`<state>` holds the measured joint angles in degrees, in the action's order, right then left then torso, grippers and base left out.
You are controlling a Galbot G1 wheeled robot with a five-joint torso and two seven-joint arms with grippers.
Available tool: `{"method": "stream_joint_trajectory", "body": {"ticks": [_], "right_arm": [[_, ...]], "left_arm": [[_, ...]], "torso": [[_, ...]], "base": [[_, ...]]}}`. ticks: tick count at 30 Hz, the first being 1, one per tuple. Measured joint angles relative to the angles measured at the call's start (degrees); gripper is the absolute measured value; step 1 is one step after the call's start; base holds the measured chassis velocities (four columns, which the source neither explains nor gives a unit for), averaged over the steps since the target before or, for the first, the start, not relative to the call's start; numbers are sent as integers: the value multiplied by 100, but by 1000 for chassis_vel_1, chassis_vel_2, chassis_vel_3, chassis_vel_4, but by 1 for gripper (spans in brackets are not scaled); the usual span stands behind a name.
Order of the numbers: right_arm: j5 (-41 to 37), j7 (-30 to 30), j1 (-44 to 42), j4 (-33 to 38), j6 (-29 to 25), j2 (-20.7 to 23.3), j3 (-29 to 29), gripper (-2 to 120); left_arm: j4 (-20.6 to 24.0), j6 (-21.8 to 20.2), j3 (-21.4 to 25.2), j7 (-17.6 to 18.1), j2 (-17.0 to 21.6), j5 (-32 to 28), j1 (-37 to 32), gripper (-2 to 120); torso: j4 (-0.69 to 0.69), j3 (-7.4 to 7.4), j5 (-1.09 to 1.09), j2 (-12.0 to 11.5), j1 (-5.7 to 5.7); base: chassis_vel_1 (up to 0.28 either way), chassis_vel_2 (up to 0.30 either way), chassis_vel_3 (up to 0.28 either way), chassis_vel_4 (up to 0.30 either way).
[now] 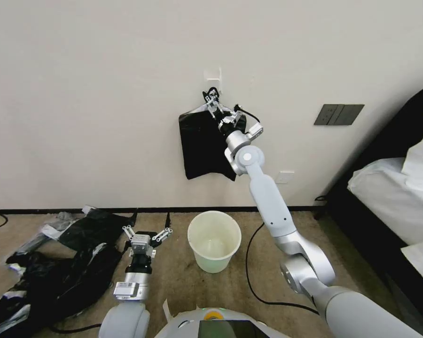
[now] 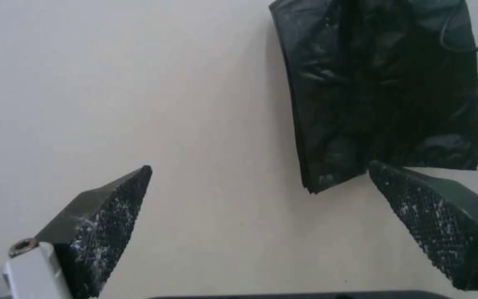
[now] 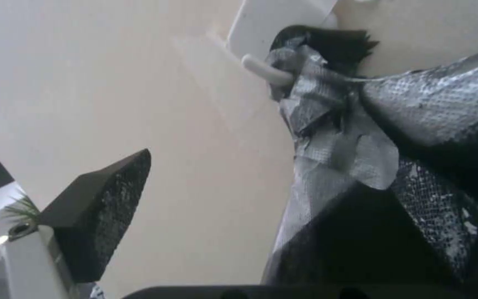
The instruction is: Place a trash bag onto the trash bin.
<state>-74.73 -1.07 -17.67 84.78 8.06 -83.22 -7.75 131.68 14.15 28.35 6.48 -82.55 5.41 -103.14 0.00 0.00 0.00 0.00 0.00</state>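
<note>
A tear is judged likely if the flat black plastic bundle [image 1: 202,145], hung by its grey-white knot [image 3: 311,104] on the white wall hook [image 3: 264,70], is pulled sideways. The right gripper [image 1: 213,104] is held open at the knot. Below the hook, the small round white plastic trash bin [image 1: 215,240] is unlined; beside it the left gripper [image 1: 146,232] is spread open.
</note>
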Motion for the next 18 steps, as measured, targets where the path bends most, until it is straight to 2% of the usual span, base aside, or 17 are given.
{"method": "stream_joint_trajectory", "body": {"ticks": [13, 18], "right_arm": [[-14, 55, 87, -120, -33, -14, 16, 98], [-17, 55, 97, -146, -53, -12, -5, 84]], "left_arm": [[8, 29, 40, -2, 8, -14, -11, 100], [2, 29, 41, -12, 11, -17, 5, 100]], "torso": [[0, 0, 0, 0, 0], [0, 0, 0, 0, 0]], "base": [[0, 0, 0, 0], [0, 0, 0, 0]]}}
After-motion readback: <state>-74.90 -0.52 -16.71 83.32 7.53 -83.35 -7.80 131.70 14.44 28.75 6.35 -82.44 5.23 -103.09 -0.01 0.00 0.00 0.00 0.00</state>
